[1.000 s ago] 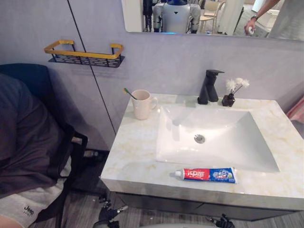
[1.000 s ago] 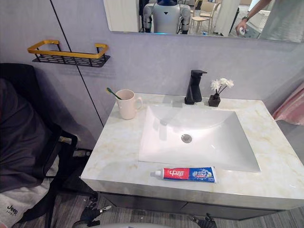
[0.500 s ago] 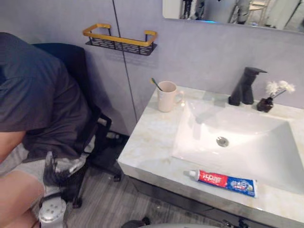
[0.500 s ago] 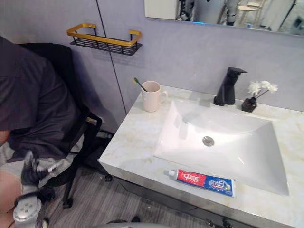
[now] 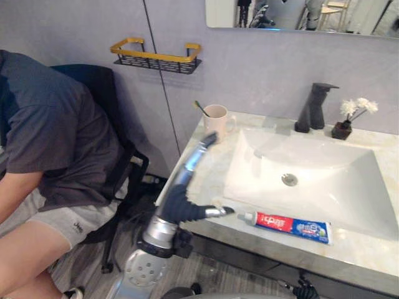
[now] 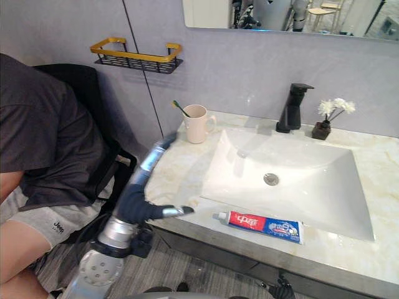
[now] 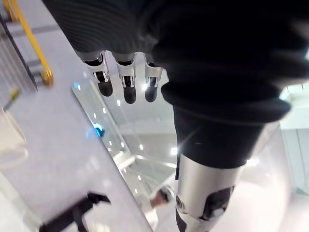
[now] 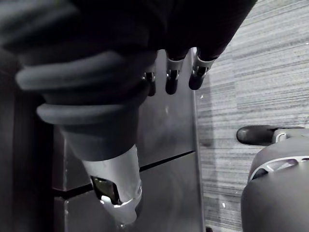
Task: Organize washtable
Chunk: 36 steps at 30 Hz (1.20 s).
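Note:
A red, white and blue toothpaste tube (image 5: 290, 225) lies along the front edge of the marble counter (image 5: 206, 180), just in front of the white sink (image 5: 349, 205). At the back left corner stands a cream cup (image 5: 216, 120) holding a green toothbrush (image 5: 201, 108). My left hand (image 5: 179, 205) hovers open over the counter's left part. Its straight fingers (image 5: 194, 159) reach toward the cup, and its thumb points at the tube's cap, a little short of it. My right hand (image 8: 114, 170) hangs low beside the dark cabinet front (image 8: 164, 145), fingers relaxed, holding nothing.
A black faucet (image 5: 314, 106) and a small dark vase of white flowers (image 5: 344, 126) stand behind the sink. A gold and black wire shelf (image 5: 156, 55) hangs on the wall at left. A person in a dark shirt (image 5: 43, 124) sits in a chair close to the counter's left side.
My left arm has come up into view, with its open hand now over the counter's left part. The camera has shifted. The cup and the tube lie where they were.

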### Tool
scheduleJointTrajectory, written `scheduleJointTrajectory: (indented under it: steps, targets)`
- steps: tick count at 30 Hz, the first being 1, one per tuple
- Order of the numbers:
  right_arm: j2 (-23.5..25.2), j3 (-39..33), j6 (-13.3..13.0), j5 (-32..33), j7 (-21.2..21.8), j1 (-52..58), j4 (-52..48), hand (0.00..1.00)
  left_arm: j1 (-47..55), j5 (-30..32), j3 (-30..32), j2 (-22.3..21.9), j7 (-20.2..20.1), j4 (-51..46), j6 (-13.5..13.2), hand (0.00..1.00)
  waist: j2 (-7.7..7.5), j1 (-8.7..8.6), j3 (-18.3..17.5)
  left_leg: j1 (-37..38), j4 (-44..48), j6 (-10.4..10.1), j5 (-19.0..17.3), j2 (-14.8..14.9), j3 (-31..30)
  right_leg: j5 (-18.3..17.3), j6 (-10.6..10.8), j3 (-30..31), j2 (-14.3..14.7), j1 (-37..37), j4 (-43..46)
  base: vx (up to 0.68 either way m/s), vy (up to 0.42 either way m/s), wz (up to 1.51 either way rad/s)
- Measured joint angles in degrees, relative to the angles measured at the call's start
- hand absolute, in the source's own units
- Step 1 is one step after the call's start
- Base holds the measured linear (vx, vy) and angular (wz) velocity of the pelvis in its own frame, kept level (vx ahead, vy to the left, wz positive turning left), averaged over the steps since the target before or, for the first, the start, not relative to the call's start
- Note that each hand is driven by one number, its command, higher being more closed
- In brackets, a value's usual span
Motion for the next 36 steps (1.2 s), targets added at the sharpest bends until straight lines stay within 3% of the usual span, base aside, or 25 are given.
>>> scheduleJointTrajectory:
  steps: [10, 18, 22, 30, 36]
  targets:
    - [-0.1, 2.2, -0.5, 0.0, 0.7, -0.5, 0.1, 0.00, -4.6, 9.3, -6.5, 1.1, -1.5, 17.5, 0.2, 0.00, -0.40, -0.97, -0.9, 1.6, -0.9, -0.1, 0.5, 1.2, 2.0, 0.7, -0.7, 2.5, 1.2, 0.1, -0.9, 0.00, -0.015, -0.13]
    - [-0.1, 2.4, -0.5, 0.0, 0.6, -0.9, 0.1, 0.00, -6.2, 16.1, -6.5, -0.4, 0.2, 29.4, 3.3, 0.00, -0.52, -1.10, -1.0, 2.0, -2.1, -0.5, 0.8, 1.3, 2.4, 1.3, -0.8, 2.9, 1.5, 0.1, -2.2, 0.00, 0.000, -0.03]
    - [-0.1, 2.4, -0.5, 0.0, 0.6, -1.0, 0.1, 0.00, -7.7, 16.1, -6.4, -1.5, 1.2, 32.6, 4.8, 0.00, -0.52, -1.18, -1.1, 2.0, -2.5, -0.5, 0.8, 1.3, 2.7, 1.7, -0.8, 3.0, 1.5, 0.2, -2.9, 0.02, 0.002, -0.05]
    - [0.0, 2.3, 0.0, -0.1, -0.3, -1.3, 0.1, 0.00, -9.4, 15.7, -6.4, -2.1, 1.2, 36.0, 5.0, 0.00, -0.56, -1.49, -1.1, 3.2, -4.1, -0.6, 1.2, 1.2, 4.0, 1.9, -0.7, 3.9, 1.5, 0.2, -3.3, 0.02, 0.009, -0.08]
    - [0.1, 2.4, 0.2, -0.5, -0.5, -2.7, 0.5, 0.00, -9.4, 10.9, -6.4, -1.7, 1.0, 36.1, 5.0, 0.00, -0.55, -2.54, -1.1, 3.4, -4.4, -0.6, 1.2, 1.3, 5.2, 2.9, -0.6, 4.8, 1.5, 0.3, -4.5, -0.02, 0.009, -0.09]
